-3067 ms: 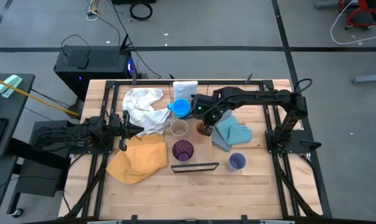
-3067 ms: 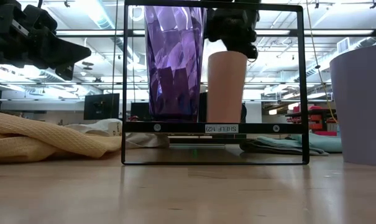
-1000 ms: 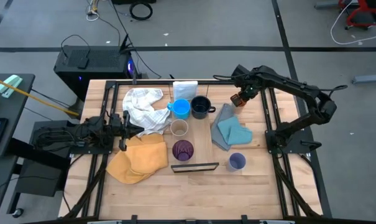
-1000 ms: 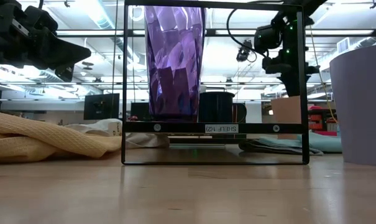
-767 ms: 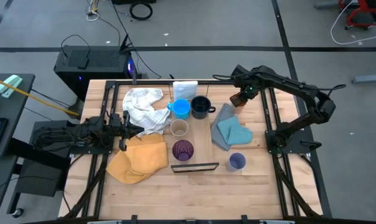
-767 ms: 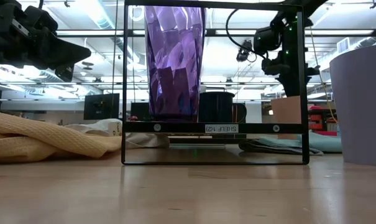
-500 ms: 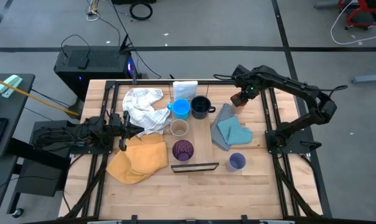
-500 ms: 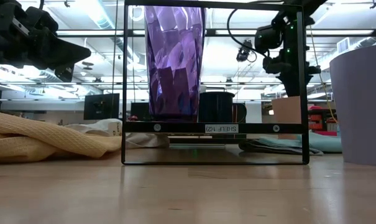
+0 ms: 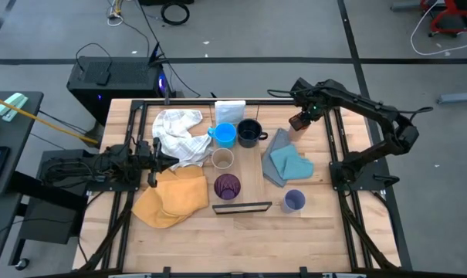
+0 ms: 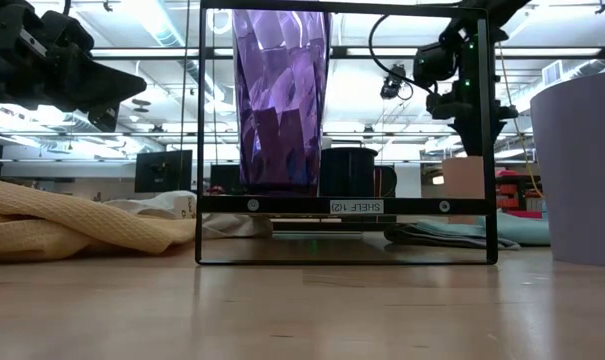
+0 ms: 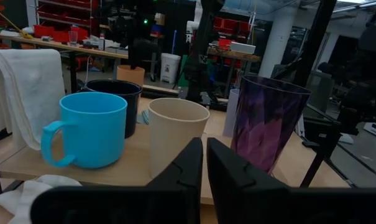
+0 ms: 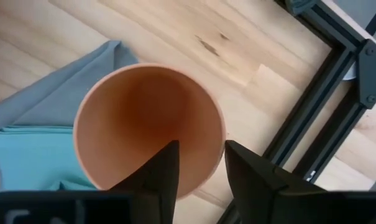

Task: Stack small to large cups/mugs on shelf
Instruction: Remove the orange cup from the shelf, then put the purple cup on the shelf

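The orange cup (image 9: 298,122) stands upright on its base at the table's far right, beside a blue cloth (image 9: 287,163). My right gripper (image 12: 200,149) hovers over it, open, with one finger inside the cup and one outside its rim. On the shelf (image 9: 252,174) stand the light blue mug (image 9: 225,133), navy mug (image 9: 249,132), tan cup (image 9: 221,159) and purple tumbler (image 9: 227,186). The lavender cup (image 9: 294,201) stands on the table near the shelf's black frame (image 9: 243,207). My left gripper (image 11: 204,146) waits shut at the table's left. My right gripper comes from above, pointing down, and straddles the orange cup's rim (image 12: 220,134) on its right side. The inner finger stands apart from the wall. Whether the outer finger (image 12: 237,158) touches the wall I cannot tell. The cup stands on the table.
A white cloth (image 9: 177,131) and a yellow cloth (image 9: 171,197) lie left of the shelf, with a folded white cloth (image 9: 229,108) at its far end. The black frame rail (image 12: 312,112) runs close beside the orange cup. Bare wood lies along the near edge.
About three seconds ago my right gripper held the orange cup over the shelf. It has since carried it to the table's far right and set it down. In the last second the cup has stood still there.
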`<control>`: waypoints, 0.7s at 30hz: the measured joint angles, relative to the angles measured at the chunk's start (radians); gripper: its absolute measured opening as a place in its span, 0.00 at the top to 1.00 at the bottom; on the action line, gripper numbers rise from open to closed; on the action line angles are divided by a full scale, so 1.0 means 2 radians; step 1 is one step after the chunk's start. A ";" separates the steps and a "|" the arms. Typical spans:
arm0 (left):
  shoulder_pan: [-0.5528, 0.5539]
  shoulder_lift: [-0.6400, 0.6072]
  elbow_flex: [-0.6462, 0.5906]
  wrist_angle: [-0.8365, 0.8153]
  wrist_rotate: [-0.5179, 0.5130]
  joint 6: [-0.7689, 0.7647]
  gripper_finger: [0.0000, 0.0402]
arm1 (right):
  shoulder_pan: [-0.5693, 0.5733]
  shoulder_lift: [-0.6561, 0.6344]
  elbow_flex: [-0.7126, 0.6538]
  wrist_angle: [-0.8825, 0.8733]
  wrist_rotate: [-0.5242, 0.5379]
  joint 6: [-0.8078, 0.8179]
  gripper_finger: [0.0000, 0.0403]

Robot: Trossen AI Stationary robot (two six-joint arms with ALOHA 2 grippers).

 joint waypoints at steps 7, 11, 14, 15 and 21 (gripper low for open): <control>0.000 0.000 0.000 0.000 0.000 0.000 0.93 | -0.008 0.000 0.000 0.000 0.000 -0.018 0.66; 0.000 0.000 0.000 0.000 0.000 0.000 0.92 | -0.013 0.000 0.000 -0.002 0.008 -0.015 0.66; 0.000 0.000 0.000 0.000 0.000 0.000 0.91 | -0.015 0.000 0.002 -0.004 0.027 -0.013 0.67; 0.000 0.000 0.000 0.000 0.000 0.000 0.91 | -0.015 0.000 0.005 -0.006 0.029 -0.020 0.67; 0.000 0.000 0.000 0.000 0.000 0.000 0.93 | -0.016 0.000 0.046 -0.021 0.033 -0.030 0.67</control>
